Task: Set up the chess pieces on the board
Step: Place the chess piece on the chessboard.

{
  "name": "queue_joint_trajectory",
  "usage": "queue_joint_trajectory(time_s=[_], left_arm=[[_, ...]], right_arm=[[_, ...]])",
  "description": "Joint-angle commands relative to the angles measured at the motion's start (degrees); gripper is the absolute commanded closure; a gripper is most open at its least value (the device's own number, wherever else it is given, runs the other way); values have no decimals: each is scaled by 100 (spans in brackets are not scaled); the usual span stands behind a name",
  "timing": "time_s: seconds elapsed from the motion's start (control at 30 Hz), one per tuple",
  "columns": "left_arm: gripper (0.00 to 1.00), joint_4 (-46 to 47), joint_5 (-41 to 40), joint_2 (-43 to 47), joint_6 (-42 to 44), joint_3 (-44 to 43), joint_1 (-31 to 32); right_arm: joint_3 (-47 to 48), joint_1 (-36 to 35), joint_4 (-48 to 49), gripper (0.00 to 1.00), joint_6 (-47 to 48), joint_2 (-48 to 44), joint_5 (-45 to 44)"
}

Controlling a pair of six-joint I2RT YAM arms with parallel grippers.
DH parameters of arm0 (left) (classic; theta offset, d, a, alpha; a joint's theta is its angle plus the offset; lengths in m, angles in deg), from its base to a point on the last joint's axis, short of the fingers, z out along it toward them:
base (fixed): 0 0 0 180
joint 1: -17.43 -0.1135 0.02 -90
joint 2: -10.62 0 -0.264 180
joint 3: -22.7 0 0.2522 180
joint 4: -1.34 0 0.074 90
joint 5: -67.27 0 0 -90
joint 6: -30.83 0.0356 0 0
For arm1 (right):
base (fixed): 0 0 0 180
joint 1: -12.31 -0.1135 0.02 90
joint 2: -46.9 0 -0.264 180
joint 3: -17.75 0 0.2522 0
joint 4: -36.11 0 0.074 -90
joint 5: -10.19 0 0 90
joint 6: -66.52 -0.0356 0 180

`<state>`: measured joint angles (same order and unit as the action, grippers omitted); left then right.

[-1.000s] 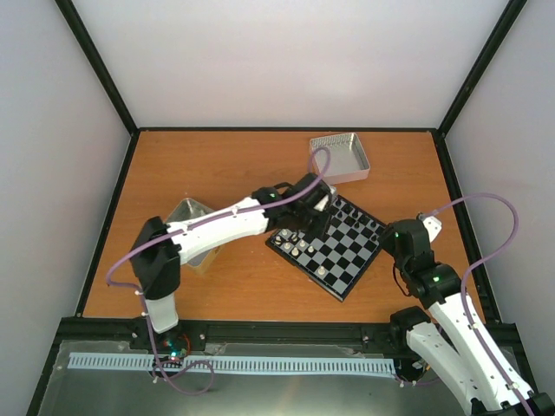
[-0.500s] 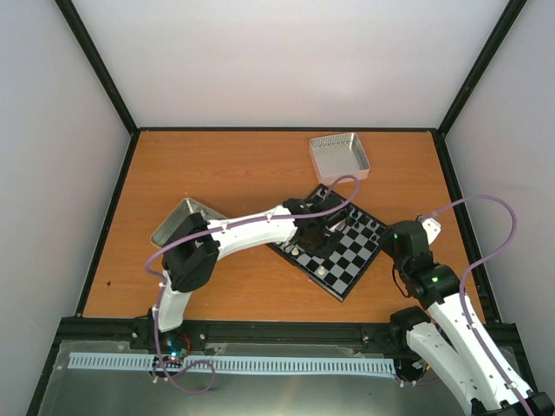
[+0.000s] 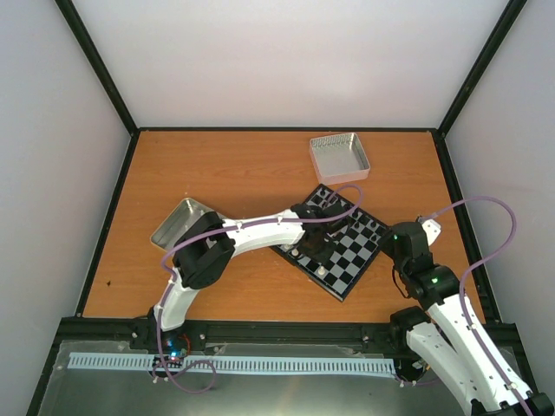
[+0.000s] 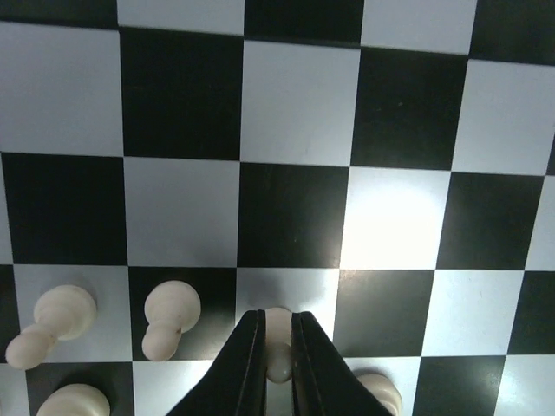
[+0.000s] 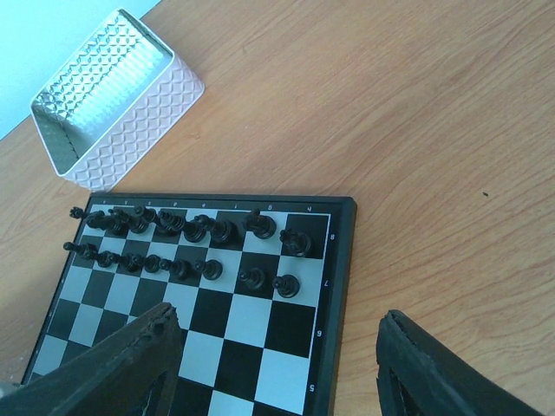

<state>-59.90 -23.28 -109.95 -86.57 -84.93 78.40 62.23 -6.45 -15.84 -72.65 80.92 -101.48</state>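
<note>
Left wrist view shows the left gripper (image 4: 277, 317) clenched on a half-hidden cream pawn (image 4: 278, 324); right gripper (image 5: 276, 322) spread wide.

An orange-brown wood-grain counter (image 3: 234, 165) fills the middle of the top view, edged by a black frame (image 3: 286, 130). A plain white back wall (image 3: 295, 61) spans the upper frame, with matching side walls at left (image 3: 52, 173) and right (image 3: 512, 173). Black corner posts slant to the upper left (image 3: 95, 65) and upper right (image 3: 481, 65). Along the bottom a grey metal ledge (image 3: 286, 394) carries a pale slotted strip (image 3: 286, 366). The light is soft and even, the shadows faint
</note>
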Motion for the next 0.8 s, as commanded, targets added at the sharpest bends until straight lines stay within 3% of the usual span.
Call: queue_joint_trajectory(time_s=[0.0, 0.23, 0.43, 0.77], left_arm=[[95, 22, -210, -129, 125, -180, 47], [90, 48, -146, -119, 135, -145, 45], [72, 84, -60, 105, 144, -110, 47], [71, 123, 135, 651, 210, -294, 26]], right_arm=[[-2, -20, -79, 38, -58, -86, -135], [-8, -22, -120, 38, -100, -129, -114], [-23, -21, -142, 38, -92, -168, -101], [-32, -15, -126, 38, -102, -221, 5]])
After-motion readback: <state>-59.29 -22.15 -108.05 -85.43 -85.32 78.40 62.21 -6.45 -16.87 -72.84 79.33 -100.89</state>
